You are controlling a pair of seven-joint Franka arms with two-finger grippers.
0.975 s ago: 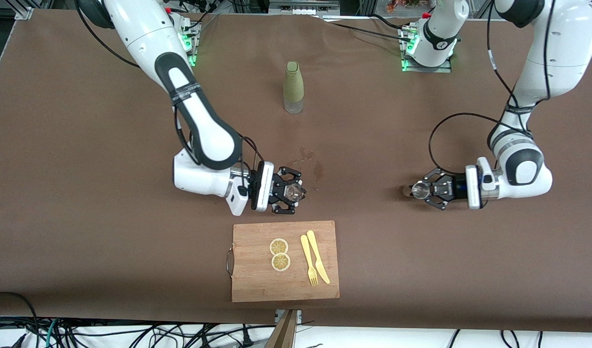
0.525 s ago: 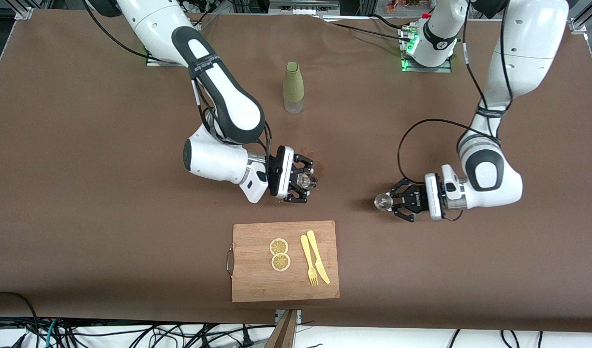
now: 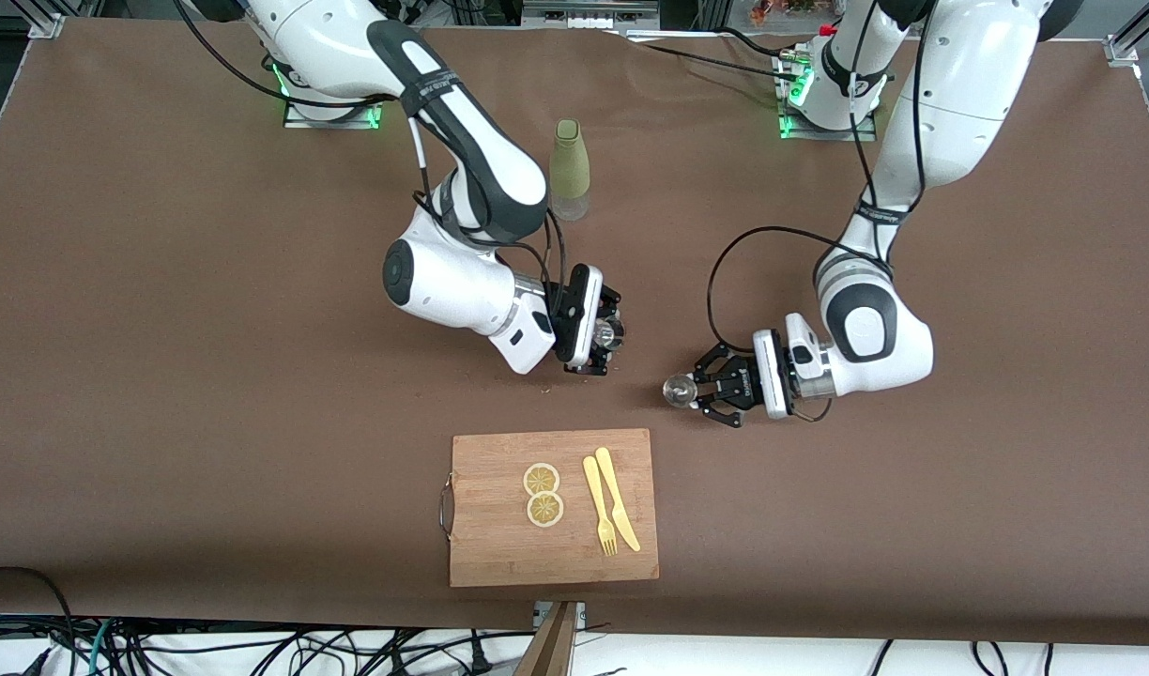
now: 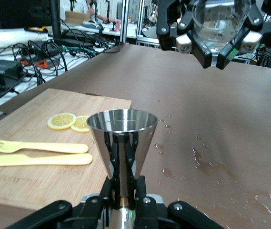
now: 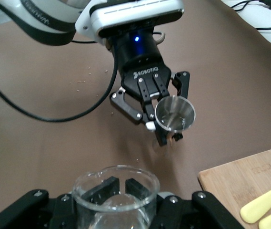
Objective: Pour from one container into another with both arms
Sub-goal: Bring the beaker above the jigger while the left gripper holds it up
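My right gripper (image 3: 605, 336) is shut on the small clear glass cup (image 3: 611, 332), held over the bare table between the bottle and the cutting board. In the right wrist view the glass cup (image 5: 114, 198) sits upright between the fingers of my right gripper (image 5: 120, 188). My left gripper (image 3: 692, 390) is shut on the steel jigger (image 3: 677, 391), just toward the left arm's end from the cup. The left wrist view shows the jigger (image 4: 121, 126) clamped at its waist by my left gripper (image 4: 122, 157), rim up, with the cup (image 4: 218, 19) higher up.
An olive-green-sleeved bottle (image 3: 570, 169) stands upright near the robots' bases. A wooden cutting board (image 3: 499, 554) lies near the front edge with two lemon slices (image 3: 543, 493), a yellow fork (image 3: 597, 507) and knife (image 3: 618, 512). Wet drops (image 4: 206, 162) spot the brown table cover.
Both arms have swung toward the table's middle, bringing the cup and the jigger much closer together. Both grips stay unchanged.
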